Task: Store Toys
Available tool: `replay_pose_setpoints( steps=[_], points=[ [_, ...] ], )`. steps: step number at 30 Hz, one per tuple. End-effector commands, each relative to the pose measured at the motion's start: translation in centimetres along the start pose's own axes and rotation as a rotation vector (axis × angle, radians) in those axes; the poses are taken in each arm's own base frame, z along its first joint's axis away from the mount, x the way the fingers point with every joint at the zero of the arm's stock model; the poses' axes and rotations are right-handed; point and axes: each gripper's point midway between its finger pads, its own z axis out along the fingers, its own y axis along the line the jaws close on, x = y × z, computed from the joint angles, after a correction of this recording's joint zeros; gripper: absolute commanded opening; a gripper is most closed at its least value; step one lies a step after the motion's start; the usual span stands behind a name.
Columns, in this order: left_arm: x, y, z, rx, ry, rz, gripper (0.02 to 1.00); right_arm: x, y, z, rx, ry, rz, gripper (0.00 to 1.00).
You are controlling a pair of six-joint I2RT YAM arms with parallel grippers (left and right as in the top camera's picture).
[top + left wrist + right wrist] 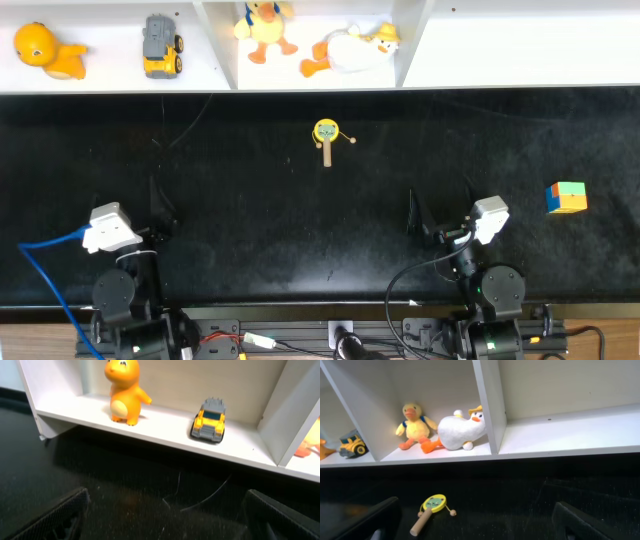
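Note:
A small rattle drum (327,136) with a yellow-green head and wooden handle lies on the black table near the shelf; it also lies ahead of my right gripper (475,532) as the rattle drum (431,510). A colourful cube (566,197) sits at the table's right. On the white shelf stand an orange figure (45,50), a yellow-grey truck (161,46), a yellow duck plush (265,28) and a white goose plush (350,50). My left gripper (160,205) and right gripper (440,210) are held raised near the table's front, both open and holding nothing.
The white shelf (320,80) runs along the table's back edge with three compartments; the right compartment (570,425) has a bare floor. A blue cable (45,265) loops by the left arm's base. The black tabletop (300,230) spreads between the arms and the shelf.

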Motion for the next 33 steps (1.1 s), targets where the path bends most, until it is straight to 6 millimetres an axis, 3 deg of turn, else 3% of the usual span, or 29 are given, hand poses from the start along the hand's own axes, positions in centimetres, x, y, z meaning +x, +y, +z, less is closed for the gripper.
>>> replay_pose_setpoints(
  steps=[1, 8, 17, 33],
  points=[
    [-1.0, 0.2, -0.1, -0.009, -0.046, -0.019, 0.996, 0.3, -0.2, 0.0, 0.007, -0.001, 0.007, 0.996],
    [-2.8, 0.3, -0.2, -0.016, -0.119, -0.020, 0.998, 0.3, -0.2, 0.0, 0.007, -0.001, 0.007, 0.993],
    [1.4, 0.5, -0.1, -0.024, 0.050, -0.018, 0.998, 0.3, -0.2, 0.0, 0.008, -0.001, 0.007, 0.996],
    [1.4, 0.5, -0.1, -0.022, 0.053, 0.001, 0.998, 0.3, -0.2, 0.0, 0.008, -0.001, 0.007, 0.993]
  ],
)
